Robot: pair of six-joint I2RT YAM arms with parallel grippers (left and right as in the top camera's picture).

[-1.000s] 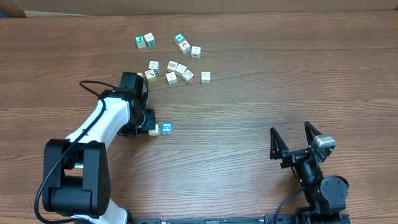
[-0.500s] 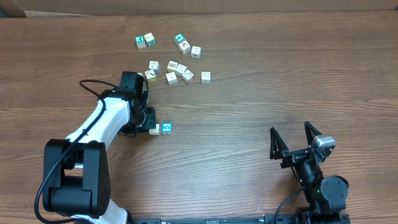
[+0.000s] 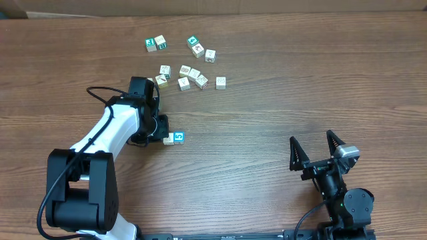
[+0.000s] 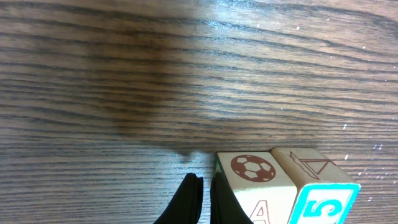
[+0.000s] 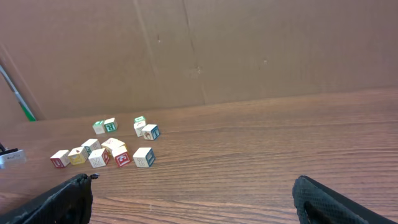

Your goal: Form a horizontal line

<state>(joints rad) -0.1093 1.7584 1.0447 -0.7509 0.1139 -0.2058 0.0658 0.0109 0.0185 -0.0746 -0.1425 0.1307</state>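
While my right claw (image 3: 311, 137) rests nearest, jaws spread wide and empty, I see the left claw (image 4: 204, 182) pinched closed just beside the football cube (image 4: 252, 177), which touches the blue "5" cube (image 4: 320, 200) mid-worktop; loose cubes (image 3: 190, 77) lie beyond.

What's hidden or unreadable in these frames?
- Left wrist: the soccer-ball cube, the blue "5" cube and the shut left end effector are cut off by the bottom edge. Contact between finger and cube is unclear.
- Overhead: the left arm covers that end effector's tips.
- Overhead and right wrist: the prints on the loose cubes are too small to read.
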